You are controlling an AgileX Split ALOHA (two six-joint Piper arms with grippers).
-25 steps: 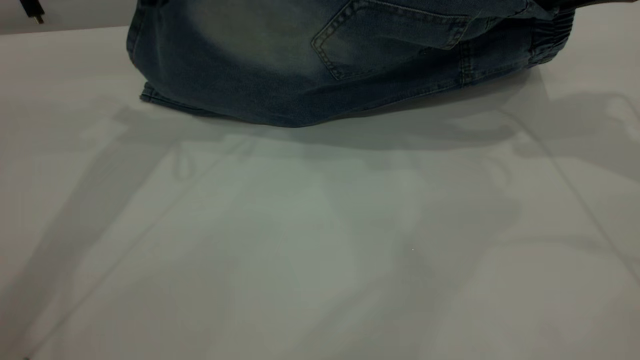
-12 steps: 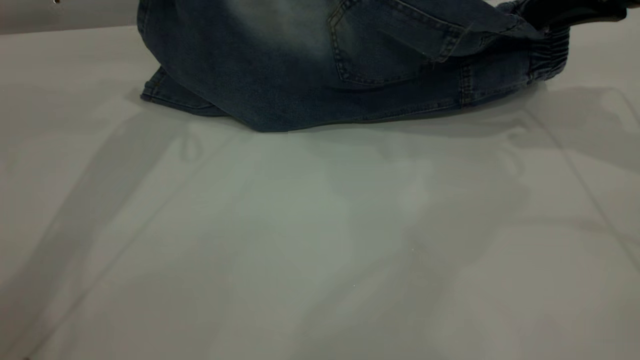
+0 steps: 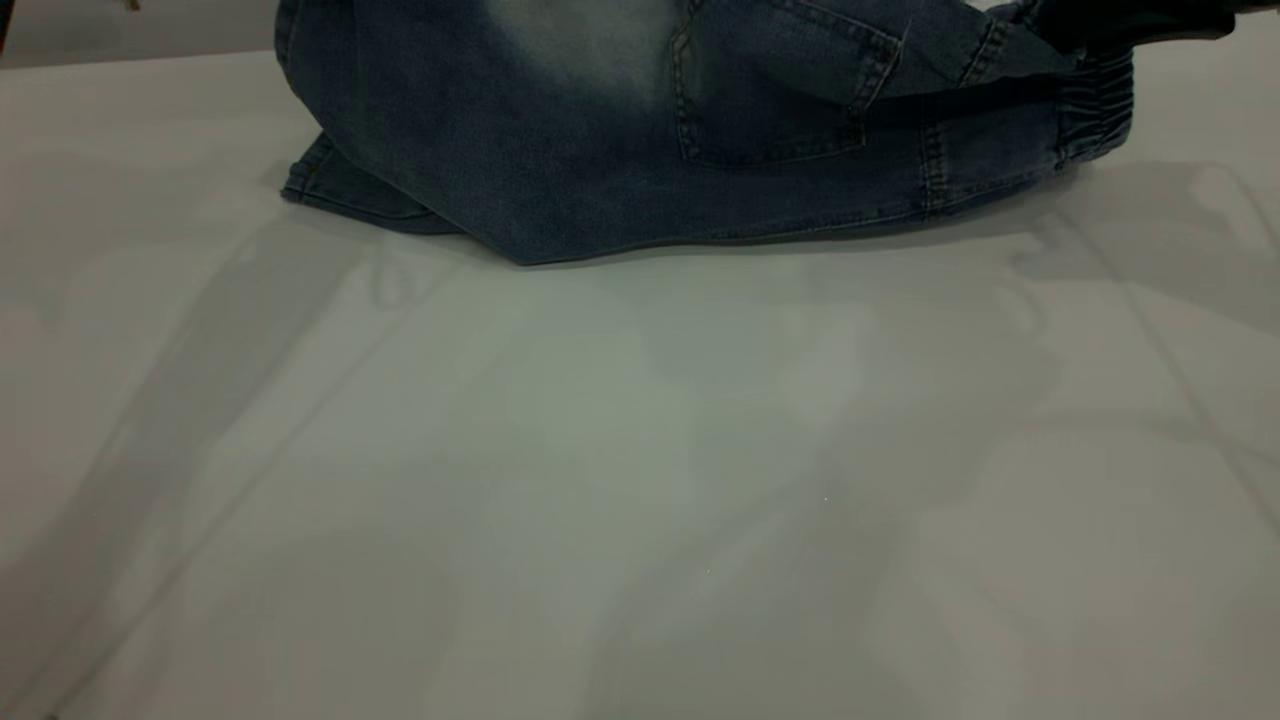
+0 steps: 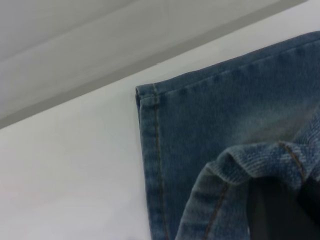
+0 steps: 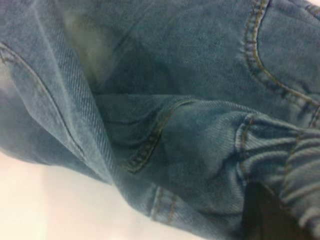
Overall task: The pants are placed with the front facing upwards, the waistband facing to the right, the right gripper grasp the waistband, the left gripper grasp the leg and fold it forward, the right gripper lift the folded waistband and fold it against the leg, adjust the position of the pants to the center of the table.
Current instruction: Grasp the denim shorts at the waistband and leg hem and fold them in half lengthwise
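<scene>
My right claw (image 5: 272,215) pinches the waistband (image 5: 285,160) of soft, limp pants (image 3: 600,150) (left claw (image 4: 280,210) grips the leg hem).

Very little of the robot showed. In the exterior view, the right gripper (image 3: 1130,22) appeared only as a flat, matte black sliver at the upper right edge, long and narrow, with no markings, screws or cables visible. The right wrist view caught the same gripper (image 5: 262,217) as a dark, near-black wedge with a soft outline. The left gripper (image 4: 280,210) showed in the left wrist view as a smooth black block with a straight edge and a dull grey sheen.
</scene>
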